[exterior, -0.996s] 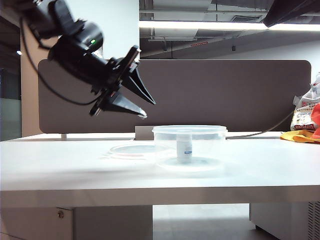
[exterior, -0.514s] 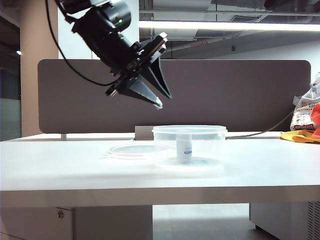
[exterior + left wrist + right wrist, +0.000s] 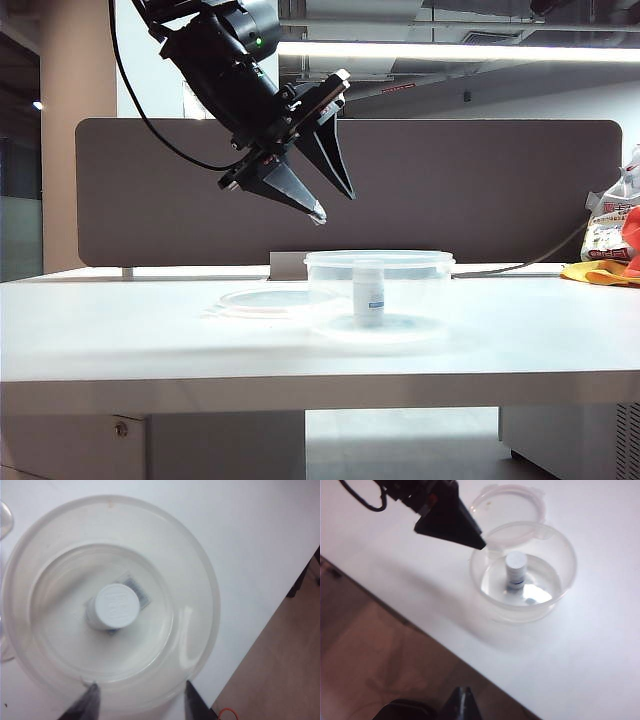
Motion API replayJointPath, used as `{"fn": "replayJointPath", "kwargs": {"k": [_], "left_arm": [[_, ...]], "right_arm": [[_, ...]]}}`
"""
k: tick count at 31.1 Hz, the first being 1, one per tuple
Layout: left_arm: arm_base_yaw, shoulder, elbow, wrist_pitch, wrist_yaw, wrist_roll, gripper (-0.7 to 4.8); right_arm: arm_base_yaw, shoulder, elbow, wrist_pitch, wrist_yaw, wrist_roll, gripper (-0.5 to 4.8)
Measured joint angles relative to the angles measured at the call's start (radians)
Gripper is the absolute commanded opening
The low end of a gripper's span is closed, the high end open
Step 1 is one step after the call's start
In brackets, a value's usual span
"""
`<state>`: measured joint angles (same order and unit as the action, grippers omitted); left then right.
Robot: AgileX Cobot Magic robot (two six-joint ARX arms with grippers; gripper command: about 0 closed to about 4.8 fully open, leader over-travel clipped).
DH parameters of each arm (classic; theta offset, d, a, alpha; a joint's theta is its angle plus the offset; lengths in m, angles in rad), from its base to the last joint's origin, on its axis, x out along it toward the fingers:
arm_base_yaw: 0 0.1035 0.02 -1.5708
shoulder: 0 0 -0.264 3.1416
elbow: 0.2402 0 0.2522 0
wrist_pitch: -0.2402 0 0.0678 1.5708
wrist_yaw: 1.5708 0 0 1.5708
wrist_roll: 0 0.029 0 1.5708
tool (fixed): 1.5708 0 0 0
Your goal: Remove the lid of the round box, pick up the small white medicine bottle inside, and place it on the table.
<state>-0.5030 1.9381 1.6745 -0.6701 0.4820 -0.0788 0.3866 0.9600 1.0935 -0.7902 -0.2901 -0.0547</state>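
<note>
Standing upright mid-floor of the round box (image 3: 379, 290), the small white medicine bottle (image 3: 369, 293), white-capped with a blue band, wants a move across and down from the left claw (image 3: 334, 203), spread empty above the box's rim. The lid (image 3: 268, 299) lies on the desk (image 3: 120, 330) alongside. The right claw (image 3: 462, 707) hangs back; its state I cannot tell.

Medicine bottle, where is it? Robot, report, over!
Left gripper above the round box, jaws open, empty. Right gripper off to the side. Medicine bottle upright inside. Lid off, nothing blocking.
</note>
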Motion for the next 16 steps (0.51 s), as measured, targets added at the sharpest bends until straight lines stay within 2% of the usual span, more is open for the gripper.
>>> {"fn": "replayJointPath", "kwargs": {"k": [4, 7, 13, 16], "left_arm": [[-0.003, 0.0, 0.0, 0.0, 0.004, 0.0, 2.2], [-0.008, 0.002, 0.0, 0.0, 0.004, -0.001, 2.49], [-0.01, 0.055, 0.001, 0.004, 0.003, -0.005, 2.5], [-0.023, 0.098, 0.069, -0.023, -0.013, -0.006, 2.49]], "right_arm": [[0.0, 0.0, 0.056, -0.004, 0.042, -0.015, -0.08], [0.0, -0.001, 0.126, -0.013, 0.044, -0.02, -0.08], [0.0, -0.001, 0.16, -0.067, 0.047, -0.026, -0.08], [0.0, -0.001, 0.16, -0.076, 0.048, -0.031, -0.08]]}}
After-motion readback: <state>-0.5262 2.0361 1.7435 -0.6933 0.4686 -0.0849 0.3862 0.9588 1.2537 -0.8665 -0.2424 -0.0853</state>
